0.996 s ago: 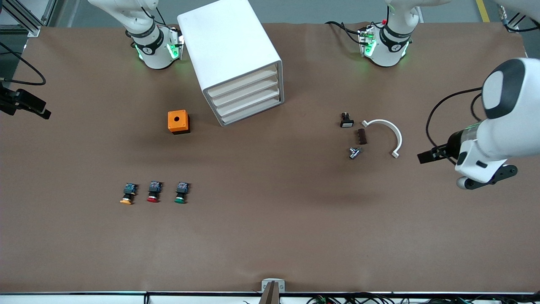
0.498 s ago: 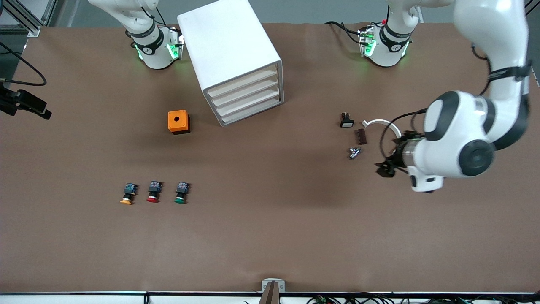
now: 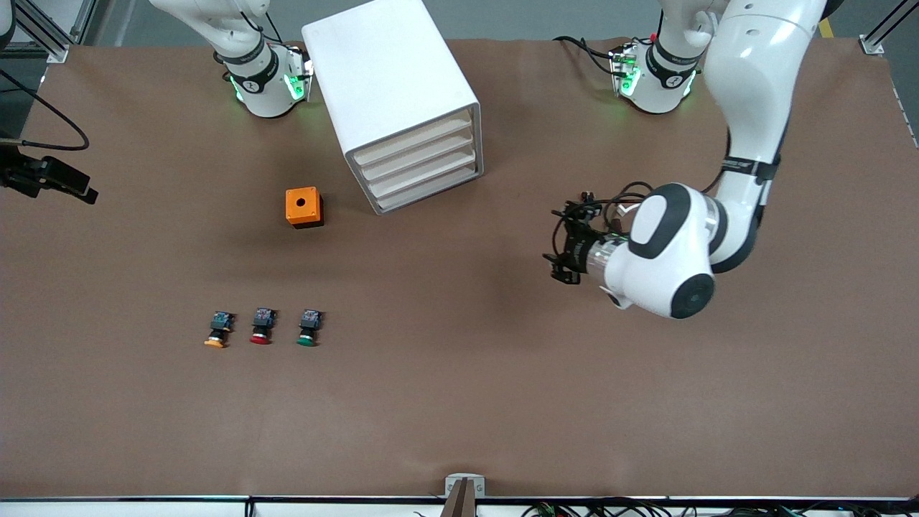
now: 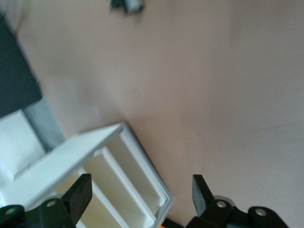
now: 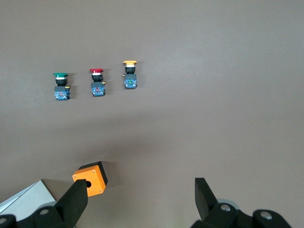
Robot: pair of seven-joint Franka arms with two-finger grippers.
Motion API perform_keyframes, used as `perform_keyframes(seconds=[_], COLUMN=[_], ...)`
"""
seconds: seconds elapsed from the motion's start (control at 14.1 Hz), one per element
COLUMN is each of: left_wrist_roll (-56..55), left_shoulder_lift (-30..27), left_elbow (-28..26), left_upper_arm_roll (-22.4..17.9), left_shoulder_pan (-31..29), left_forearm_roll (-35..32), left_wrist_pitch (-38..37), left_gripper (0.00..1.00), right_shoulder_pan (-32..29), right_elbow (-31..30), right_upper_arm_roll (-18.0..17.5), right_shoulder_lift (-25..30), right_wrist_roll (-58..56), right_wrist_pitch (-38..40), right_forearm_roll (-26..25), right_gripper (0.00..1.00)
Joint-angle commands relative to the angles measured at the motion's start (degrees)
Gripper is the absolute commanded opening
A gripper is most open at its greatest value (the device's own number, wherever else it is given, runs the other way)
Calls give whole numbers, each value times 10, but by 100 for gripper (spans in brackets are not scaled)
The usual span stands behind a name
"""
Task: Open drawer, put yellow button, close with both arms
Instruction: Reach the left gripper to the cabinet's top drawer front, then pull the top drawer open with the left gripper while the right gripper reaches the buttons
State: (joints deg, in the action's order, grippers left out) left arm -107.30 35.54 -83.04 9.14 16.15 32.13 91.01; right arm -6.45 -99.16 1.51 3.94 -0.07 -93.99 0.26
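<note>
Cabinet (image 3: 398,100) sits near the bench edge where the arm bases stand, angled so its drawer fronts face the middle of the bench and the left arm's end; that likely explains why the left arm is the one heading in to pull. All four trays look flush, so the top drawer (image 3: 415,141) is not opened yet. Left gripper (image 3: 563,244) hangs above bare bench between the cabinet and a cluster of small parts (image 3: 590,203) it partly hides, jaws released and holding nothing; its wrist view looks straight at the tray fronts, which reads as lining up on the drawer. Yellow button (image 3: 217,332) lies well apart from the cabinet, toward the right arm's end and closer to the front camera's edge of the bench, first in a row with the red button (image 3: 261,327) and green button (image 3: 309,329), caps pointing at that edge. Orange box (image 3: 304,207) sits between that row and the cabinet. Right gripper (image 5: 140,197) waits high, well off to the side of the orange box, looking down on the button row, jaws spread and empty, probably parked there to take the yellow one once the drawer is out. Nothing touched so far.
</note>
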Motion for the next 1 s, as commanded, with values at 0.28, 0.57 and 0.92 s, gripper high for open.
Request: perform_keyframes(seconds=[0.28, 0.57, 0.92], left_wrist_roll=[-234, -352, -355], left_shoulder_lift=[42, 59, 75], left_elbow=[12, 13, 14], left_upper_arm_roll=[-2, -1, -1], left_shoulder_pan=[62, 71, 113], left_forearm_roll=[162, 246, 277], left_wrist_pitch=[-15, -35, -62], left_gripper=[55, 54, 55], right_shoulder_pan=[-8, -9, -5], right_elbow=[-12, -12, -3], right_upper_arm_roll=[-5, -5, -5], right_shoulder_lift=[13, 9, -37], right_wrist_roll=[8, 8, -1], right_wrist_pitch=[-8, -28, -40], right_forearm_roll=[4, 4, 0], right_gripper=[100, 100, 99])
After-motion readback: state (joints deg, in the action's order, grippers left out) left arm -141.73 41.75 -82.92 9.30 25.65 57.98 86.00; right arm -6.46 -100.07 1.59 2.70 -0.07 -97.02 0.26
